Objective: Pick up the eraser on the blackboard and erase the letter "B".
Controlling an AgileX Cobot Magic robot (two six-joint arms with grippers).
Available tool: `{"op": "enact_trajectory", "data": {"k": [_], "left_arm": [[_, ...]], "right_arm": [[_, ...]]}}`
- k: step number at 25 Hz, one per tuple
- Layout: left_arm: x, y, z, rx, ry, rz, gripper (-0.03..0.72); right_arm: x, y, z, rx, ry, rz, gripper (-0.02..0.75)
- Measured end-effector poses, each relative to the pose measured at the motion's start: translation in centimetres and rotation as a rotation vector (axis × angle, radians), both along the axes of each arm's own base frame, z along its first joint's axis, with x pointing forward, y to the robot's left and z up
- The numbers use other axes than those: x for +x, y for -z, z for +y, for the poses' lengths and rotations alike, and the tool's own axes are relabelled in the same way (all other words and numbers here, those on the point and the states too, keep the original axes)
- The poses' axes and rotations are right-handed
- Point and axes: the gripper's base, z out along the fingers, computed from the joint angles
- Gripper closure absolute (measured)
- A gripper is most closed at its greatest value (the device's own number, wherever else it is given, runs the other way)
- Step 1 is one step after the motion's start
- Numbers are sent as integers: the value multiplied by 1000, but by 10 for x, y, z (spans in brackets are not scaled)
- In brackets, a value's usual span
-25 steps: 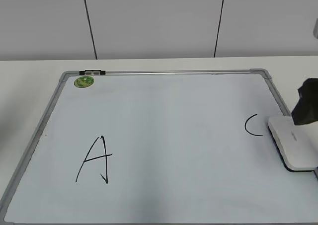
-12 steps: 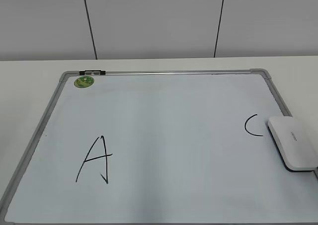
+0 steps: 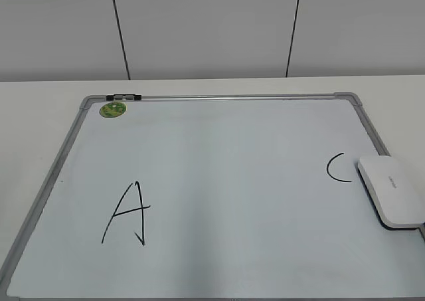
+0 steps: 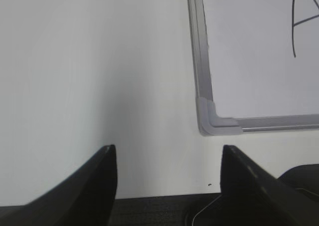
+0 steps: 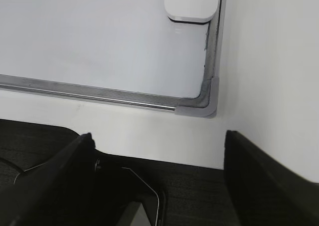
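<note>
The white eraser [image 3: 392,191] lies flat on the blackboard [image 3: 219,148] against its right frame, just right of the black "C" [image 3: 337,168]. The black "A" [image 3: 127,212] is at the lower left. No letter "B" shows; the board between "A" and "C" is plain white. Neither gripper is in the exterior view. My right gripper [image 5: 158,138] is open and empty over the table's front edge, below the board's near right corner; the eraser [image 5: 192,4] lies well beyond it. My left gripper [image 4: 168,158] is open and empty over the white table, left of the board's near left corner [image 4: 212,118].
A round green sticker [image 3: 112,108] sits at the board's far left corner. White table [image 3: 40,108] surrounds the board. A grey panelled wall stands behind. A dark surface runs along the table's front edge [image 5: 209,191] under both grippers.
One second ago a dark part of the right arm hung over the eraser's far end at the right edge. It has left the exterior view. The eraser has not moved.
</note>
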Motion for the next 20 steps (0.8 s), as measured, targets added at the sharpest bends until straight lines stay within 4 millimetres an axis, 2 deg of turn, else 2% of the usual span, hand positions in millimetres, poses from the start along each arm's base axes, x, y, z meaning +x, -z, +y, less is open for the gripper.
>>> {"op": "enact_trajectory", "data": {"k": [6,20], "left_arm": [[-7,2,1,7,-2,12,208],[-11,2,2,3,-11,8,249]], "right_arm": [[-10,3,-2,-17,-24,-22,146],[-9,3,-10,-95,24,-32,145]]}}
